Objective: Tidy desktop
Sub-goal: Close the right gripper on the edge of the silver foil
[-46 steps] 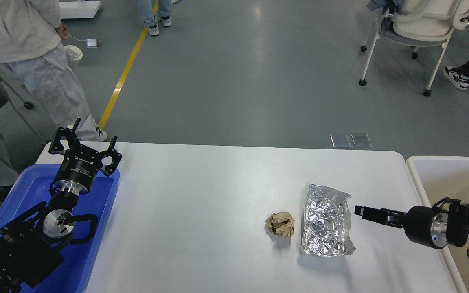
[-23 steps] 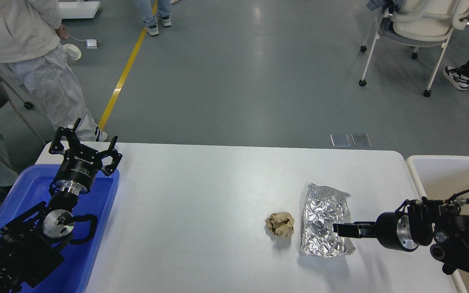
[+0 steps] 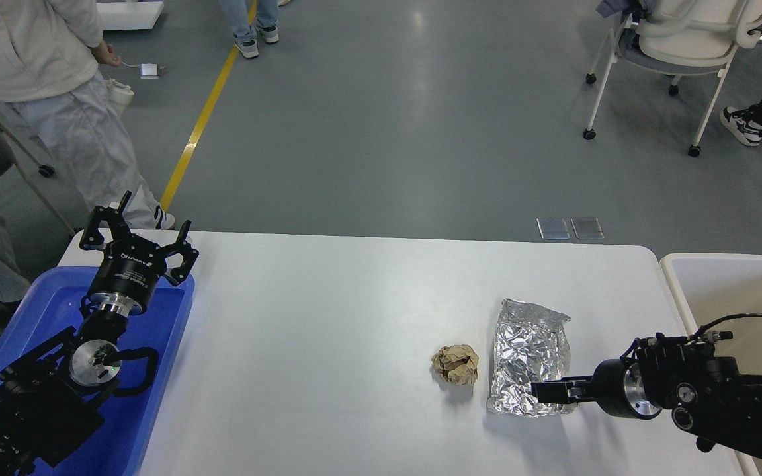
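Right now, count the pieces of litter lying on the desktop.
2. A crumpled brown paper ball right of centre, and a silver foil bag beside it, at the right gripper.

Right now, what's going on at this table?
A two-armed robot is tidying the desktop. Its right pincer is at the near corner of a crumpled foil bag, not clearly gripping it. A brown paper wad lies beside the bag. The left pincer is open above a blue tray.
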### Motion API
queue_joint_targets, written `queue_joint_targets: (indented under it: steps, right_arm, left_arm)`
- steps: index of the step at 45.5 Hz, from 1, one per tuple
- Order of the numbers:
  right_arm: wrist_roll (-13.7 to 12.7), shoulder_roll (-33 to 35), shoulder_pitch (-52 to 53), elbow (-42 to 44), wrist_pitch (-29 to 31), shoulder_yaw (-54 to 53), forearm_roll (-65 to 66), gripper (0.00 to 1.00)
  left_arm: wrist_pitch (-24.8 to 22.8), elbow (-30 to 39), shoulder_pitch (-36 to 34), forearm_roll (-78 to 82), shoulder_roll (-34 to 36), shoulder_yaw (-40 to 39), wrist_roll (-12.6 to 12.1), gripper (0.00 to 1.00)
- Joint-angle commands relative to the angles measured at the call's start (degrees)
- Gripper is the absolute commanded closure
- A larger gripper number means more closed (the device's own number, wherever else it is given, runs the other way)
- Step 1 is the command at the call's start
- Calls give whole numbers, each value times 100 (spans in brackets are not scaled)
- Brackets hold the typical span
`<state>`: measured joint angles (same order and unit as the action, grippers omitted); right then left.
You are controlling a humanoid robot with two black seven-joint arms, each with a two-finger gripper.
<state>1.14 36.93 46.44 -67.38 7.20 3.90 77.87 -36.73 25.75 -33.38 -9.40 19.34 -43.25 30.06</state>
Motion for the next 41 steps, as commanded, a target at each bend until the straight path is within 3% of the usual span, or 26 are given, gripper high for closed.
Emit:
queue_joint_targets:
  steps: [1,6,8,11,13,16,23,34,41]
  right_arm:
    - [18,-107,-39,287,-122,41,44,8]
    - [27,-195,-47,340,-192,41,79,25]
    - [36,-203,-47,340,-192,50,88,39]
    - [36,-203,-56,401,-184,50,79,73]
    - [36,-177,-56,410,-184,50,79,79]
    - [36,-168,-56,410,-175,50,79,99]
    - [88,-133,-48,419,-166,67,79,100]
    - [387,60,49,402,-105,155,79,100]
    - [396,69,84,393,-113,243,70,100]
  left_arm:
    - [0,0,6,0,0,0,0,0]
    - [0,0,6,0,0,0,0,0]
    - [0,0,6,0,0,0,0,0]
    - [0,0,6,0,0,0,0,0]
    - [8,0,6,0,0,0,0,0]
    - [0,0,6,0,0,0,0,0]
    - [0,0,6,0,0,0,0,0]
    - [0,0,6,0,0,0,0,0]
    - [0,0,6,0,0,0,0,0]
